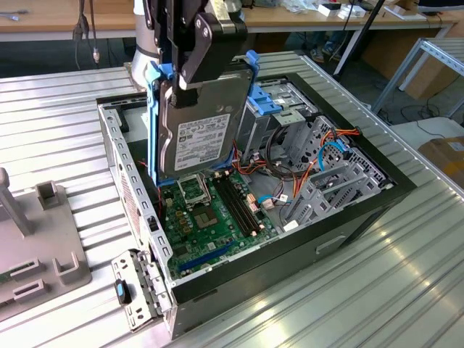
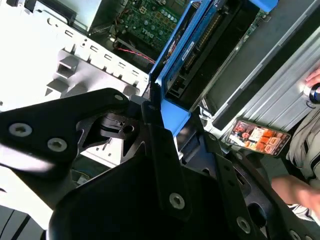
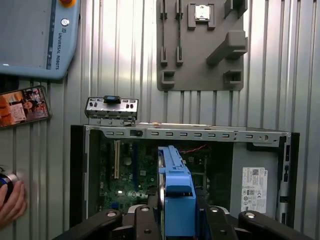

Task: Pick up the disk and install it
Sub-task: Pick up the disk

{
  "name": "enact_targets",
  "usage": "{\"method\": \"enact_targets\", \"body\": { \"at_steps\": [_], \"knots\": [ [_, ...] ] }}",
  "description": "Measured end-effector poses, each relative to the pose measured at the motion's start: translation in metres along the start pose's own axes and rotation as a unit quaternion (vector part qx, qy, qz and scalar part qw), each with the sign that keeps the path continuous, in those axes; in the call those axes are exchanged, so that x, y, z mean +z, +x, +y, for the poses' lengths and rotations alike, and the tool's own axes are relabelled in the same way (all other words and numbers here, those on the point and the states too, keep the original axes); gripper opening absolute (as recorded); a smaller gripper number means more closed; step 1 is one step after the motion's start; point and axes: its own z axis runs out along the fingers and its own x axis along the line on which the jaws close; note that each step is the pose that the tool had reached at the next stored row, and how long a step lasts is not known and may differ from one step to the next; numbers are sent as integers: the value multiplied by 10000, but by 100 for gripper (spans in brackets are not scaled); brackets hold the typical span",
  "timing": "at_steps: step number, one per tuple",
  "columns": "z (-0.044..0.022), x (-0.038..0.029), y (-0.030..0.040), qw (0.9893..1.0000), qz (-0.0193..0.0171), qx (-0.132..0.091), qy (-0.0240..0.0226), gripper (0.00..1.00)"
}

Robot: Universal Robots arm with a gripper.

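The disk (image 1: 197, 138), a grey metal slab in a bright blue carrier frame, hangs on edge above the open computer case (image 1: 362, 210), over the motherboard (image 1: 210, 217). My gripper (image 1: 190, 78) is shut on its upper end. In both wrist views the blue frame (image 3: 175, 192) (image 2: 176, 55) runs out from between the black fingers (image 3: 142, 225) toward the case's inside. The metal drive cage (image 1: 290, 127) with its lighter blue latch (image 1: 270, 101) stands just to the exterior view's right of the disk.
A grey fixture plate (image 1: 36, 254) (image 3: 200, 45) lies beside the case on the ribbed metal table. A loose metal bracket (image 1: 138, 290) (image 3: 111, 111) leans at the case's wall. A phone (image 3: 22, 107), a teach pendant (image 3: 35, 32) and a person's hand (image 3: 10, 200) are nearby.
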Motion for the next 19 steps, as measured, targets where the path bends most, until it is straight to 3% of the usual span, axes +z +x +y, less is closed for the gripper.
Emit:
{"method": "enact_targets", "body": {
  "at_steps": [6, 10, 18, 19],
  "knots": [
    [1, -3, 168, 10000, -1, 0, 1, 37],
    [3, -8, 353, 10000, 0, 0, 0, 37],
    [9, -19, 770, 10000, 2, -1, 0, 37],
    [11, -22, 890, 10000, 4, 0, 0, 37]
  ]
}}
